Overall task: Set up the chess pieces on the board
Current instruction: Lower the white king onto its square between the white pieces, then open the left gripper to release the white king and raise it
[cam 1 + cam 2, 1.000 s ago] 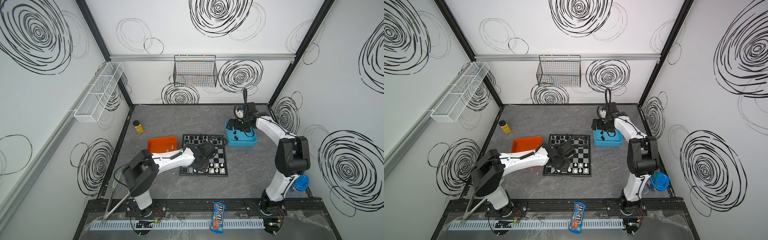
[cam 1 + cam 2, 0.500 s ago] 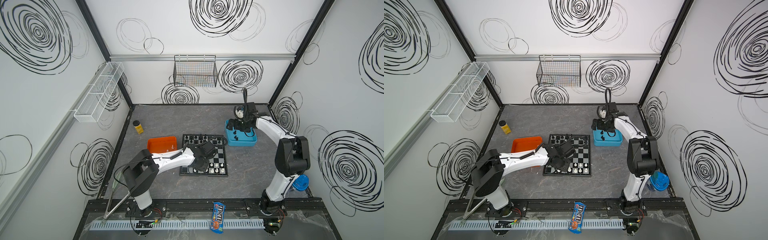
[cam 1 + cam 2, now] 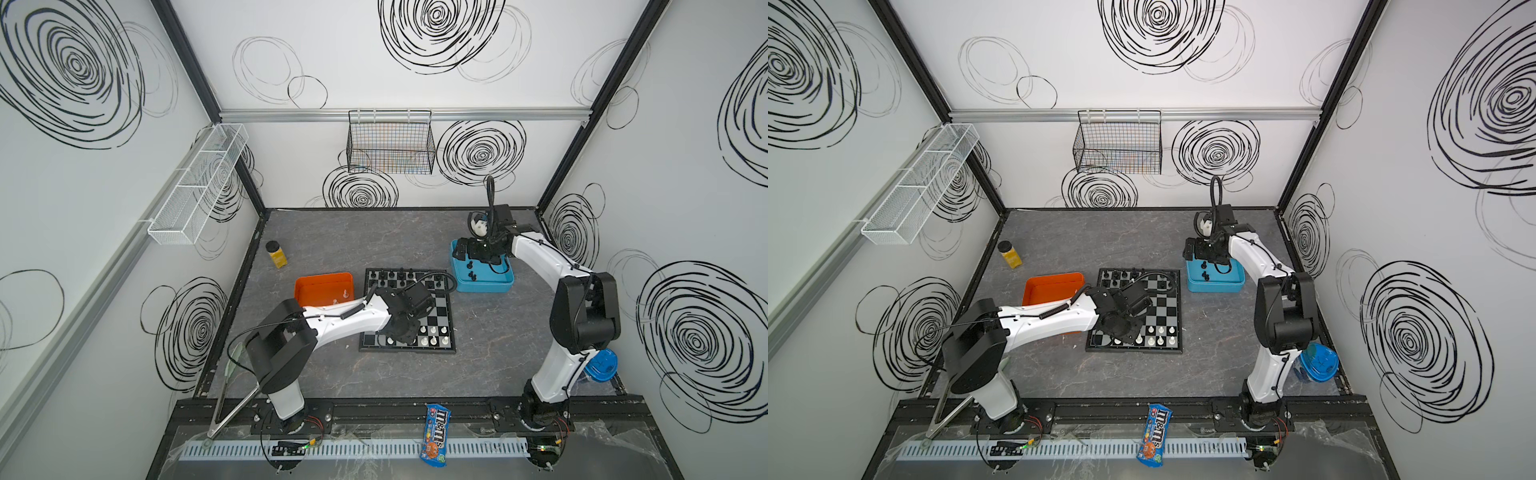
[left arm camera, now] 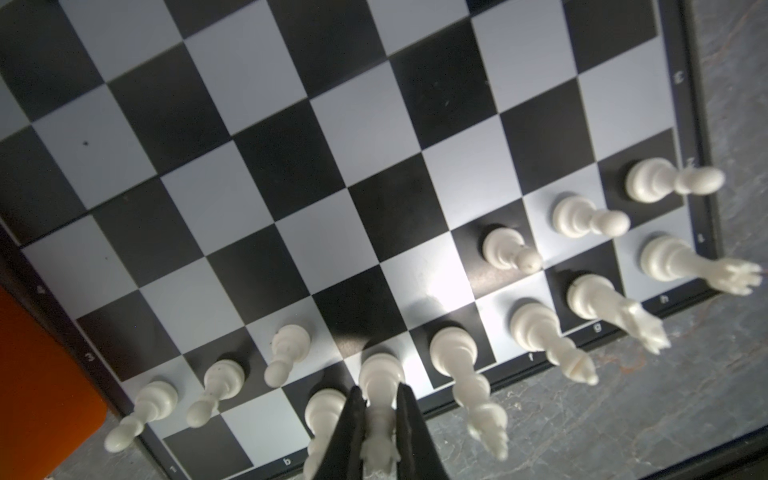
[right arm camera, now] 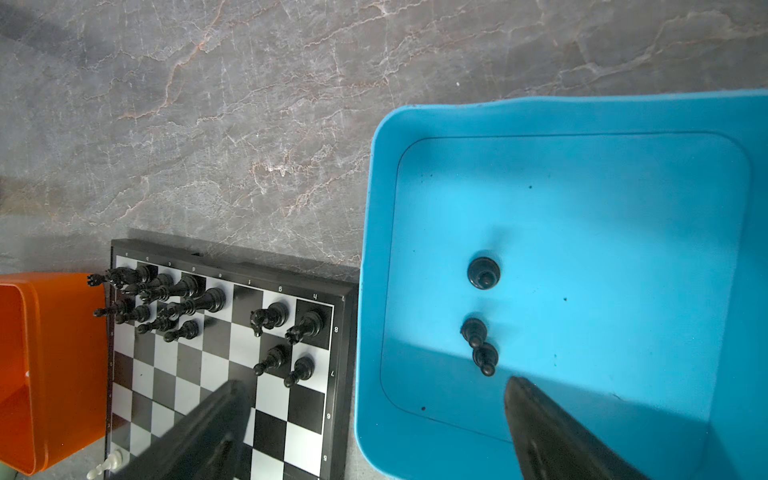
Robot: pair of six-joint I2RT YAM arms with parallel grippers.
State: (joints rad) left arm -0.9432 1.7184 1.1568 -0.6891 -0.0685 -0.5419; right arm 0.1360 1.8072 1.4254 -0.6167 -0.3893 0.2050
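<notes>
The left end effector (image 4: pixel 380 419) is pinching a white piece (image 4: pixel 380 374) whose base sits in the board (image 3: pixel 438 311)'s row nearest the front edge of the counter (image 3: pixel 498 365), among other white chess pieces (image 4: pixel 575 216). The board lies mid-counter, between an orange tray (image 3: pixel 324 276) and a blue tray (image 5: pixel 582 116). Over the blue tray, the right end effector (image 5: pixel 374 436) hangs spread wide above three black pawns (image 5: pixel 482 272).
</notes>
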